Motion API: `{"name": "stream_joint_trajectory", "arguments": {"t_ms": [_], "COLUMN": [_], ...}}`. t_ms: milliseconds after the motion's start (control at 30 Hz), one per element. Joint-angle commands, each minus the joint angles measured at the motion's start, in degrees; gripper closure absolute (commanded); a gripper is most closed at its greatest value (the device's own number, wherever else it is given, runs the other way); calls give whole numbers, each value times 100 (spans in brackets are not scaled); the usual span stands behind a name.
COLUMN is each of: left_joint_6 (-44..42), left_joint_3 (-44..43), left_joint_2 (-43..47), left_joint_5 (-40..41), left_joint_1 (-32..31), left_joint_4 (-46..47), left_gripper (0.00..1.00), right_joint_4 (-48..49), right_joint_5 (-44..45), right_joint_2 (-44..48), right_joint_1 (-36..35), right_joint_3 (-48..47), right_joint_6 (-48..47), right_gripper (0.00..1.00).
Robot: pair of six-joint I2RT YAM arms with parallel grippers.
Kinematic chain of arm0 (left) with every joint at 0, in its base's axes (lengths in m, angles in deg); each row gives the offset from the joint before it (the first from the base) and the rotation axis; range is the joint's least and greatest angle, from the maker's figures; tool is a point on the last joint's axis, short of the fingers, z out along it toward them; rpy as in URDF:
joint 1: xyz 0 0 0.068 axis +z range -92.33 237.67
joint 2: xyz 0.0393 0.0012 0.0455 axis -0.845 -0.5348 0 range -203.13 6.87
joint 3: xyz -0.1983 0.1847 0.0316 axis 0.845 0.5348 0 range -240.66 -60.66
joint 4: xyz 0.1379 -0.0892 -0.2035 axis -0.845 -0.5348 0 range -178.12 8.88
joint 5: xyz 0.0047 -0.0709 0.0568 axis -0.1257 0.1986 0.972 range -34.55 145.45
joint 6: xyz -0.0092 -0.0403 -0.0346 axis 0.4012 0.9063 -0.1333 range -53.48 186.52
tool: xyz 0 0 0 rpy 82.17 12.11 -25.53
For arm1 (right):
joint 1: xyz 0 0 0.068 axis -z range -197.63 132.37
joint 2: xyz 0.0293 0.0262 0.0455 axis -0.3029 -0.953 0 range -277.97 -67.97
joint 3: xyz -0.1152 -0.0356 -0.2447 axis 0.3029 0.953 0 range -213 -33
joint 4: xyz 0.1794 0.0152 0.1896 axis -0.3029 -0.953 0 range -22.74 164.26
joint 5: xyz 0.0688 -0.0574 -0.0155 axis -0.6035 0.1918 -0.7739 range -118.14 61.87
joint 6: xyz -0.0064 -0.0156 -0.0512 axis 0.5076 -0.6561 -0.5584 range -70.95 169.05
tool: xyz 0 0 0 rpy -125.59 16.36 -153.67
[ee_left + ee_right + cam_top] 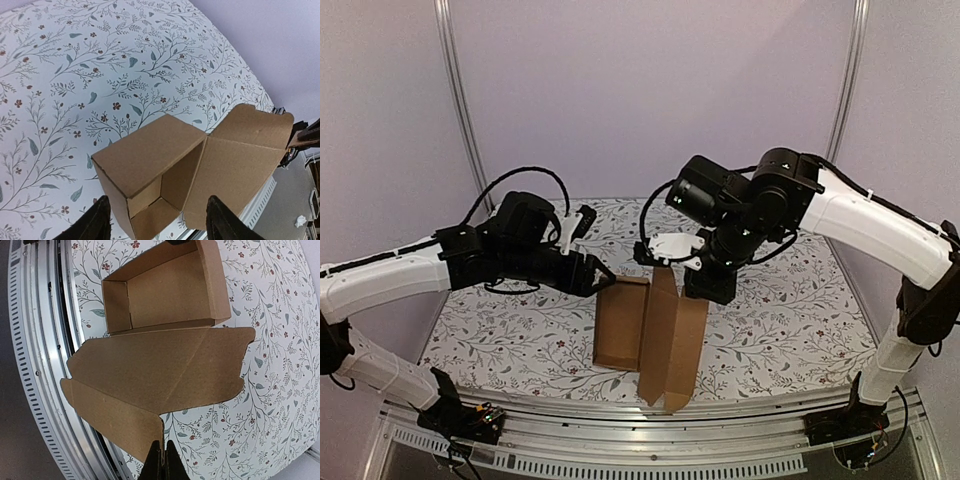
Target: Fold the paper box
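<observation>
Top external view, we find the paper box [620,335] half formed at the near middle of the floral worktop [510,340], our right hand [160,462] pinched shut on its raised lid flap, our left hand [159,225] open astride the tray end, contact not discernible.

Setting: a robotics lab test cell, not a domestic room. Two white-and-black arms, the left arm [390,275] and the right arm [880,225], were mounted on a slotted aluminium rail [650,450] along the near edge of the table [790,320]. Black cables [520,175] looped loose off the arm links. Plain lavender panels [650,90] closed in the back and sides, framed by upright metal posts [460,100]. The table carried a floral printed cover. A paper box [620,325] of plain brown card sat on it as the work piece.
</observation>
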Motion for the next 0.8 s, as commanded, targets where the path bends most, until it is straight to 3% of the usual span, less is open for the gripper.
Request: {"name": "stream_joint_trajectory", "arguments": {"t_ms": [0,533,767], "left_joint_6": [-221,-235,-234], "left_joint_3": [-258,-281,-172], "left_joint_2": [-232,-930,-1125], "left_joint_5": [214,375,531], "left_joint_1": [20,21,21], "left_joint_4": [99,249,316], "left_gripper": [37,38,39], "right_joint_4": [-1051,-809,-503], "right_joint_5": [-60,210,645], "right_joint_2": [-147,-414,-341], "right_joint_1": [12,26,32], "right_joint_3": [-178,-229,-245], "right_joint_6": [-83,17,137], "right_gripper": [100,93,70]}}
